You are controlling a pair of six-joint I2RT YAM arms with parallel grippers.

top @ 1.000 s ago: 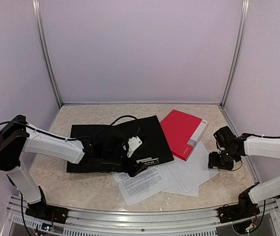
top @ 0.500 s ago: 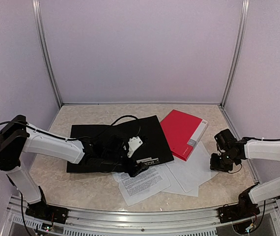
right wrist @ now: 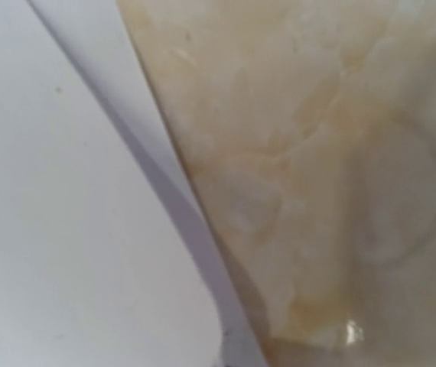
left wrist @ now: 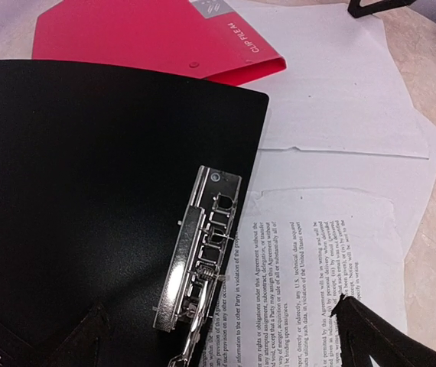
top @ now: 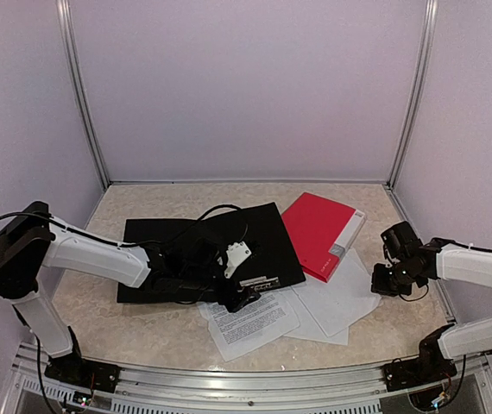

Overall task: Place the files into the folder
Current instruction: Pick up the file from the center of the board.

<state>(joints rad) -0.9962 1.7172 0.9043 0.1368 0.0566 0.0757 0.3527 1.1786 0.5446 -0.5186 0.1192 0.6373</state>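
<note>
Files (top: 332, 297) still loose, but right gripper (top: 382, 280) just snapped shut at their edge, probably starting a grab; left gripper (top: 242, 276) gapes wide over the black folder (top: 186, 250).

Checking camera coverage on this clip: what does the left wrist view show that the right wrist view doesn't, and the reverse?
Only the left wrist view: the open black folder with its metal clip mechanism, the red clip file and a printed sheet. Only the right wrist view: a close look at the edge of a blank sheet, which throws a shadow onto the marbled table. Both: blank white paper lying on that same beige table.
</note>
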